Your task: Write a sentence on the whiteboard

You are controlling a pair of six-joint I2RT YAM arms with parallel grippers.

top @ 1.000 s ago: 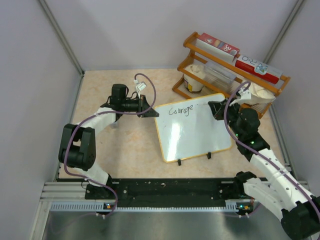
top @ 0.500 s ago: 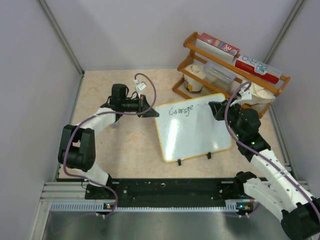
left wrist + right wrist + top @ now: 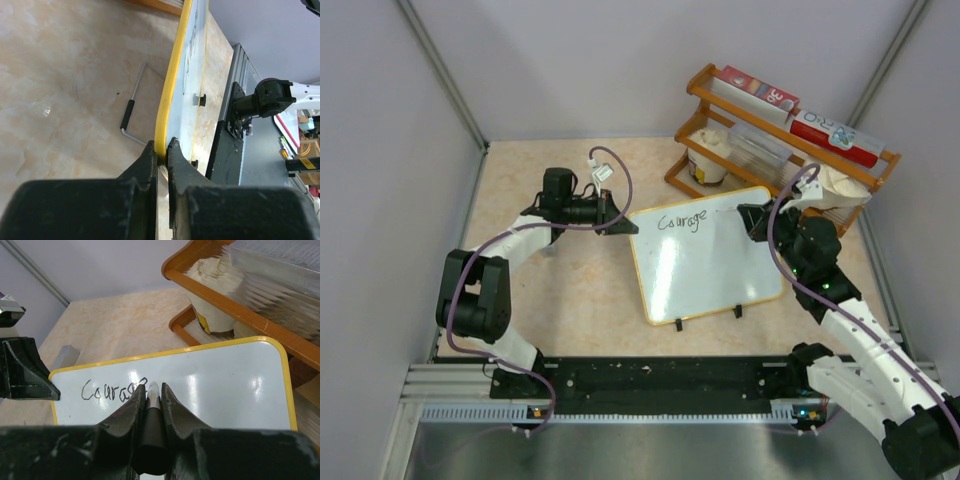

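The whiteboard (image 3: 712,272), glossy white with a yellow rim, stands tilted on two black feet in the middle of the table. The sentence (image 3: 682,221) is the single black word "Courage" near the board's top left. My left gripper (image 3: 621,227) is shut on the board's left edge; the wrist view shows the yellow rim (image 3: 170,90) pinched between the fingertips of that gripper (image 3: 161,147). My right gripper (image 3: 751,219) hovers at the board's upper right, shut on a black marker (image 3: 152,407). The marker's tip points at the board (image 3: 230,390) just right of the word (image 3: 112,391).
A wooden rack (image 3: 772,150) stands behind the board, holding red boxes (image 3: 757,90) and a white cup (image 3: 708,164). A bent wire leg (image 3: 131,107) lies behind the board. Grey walls close in both sides.
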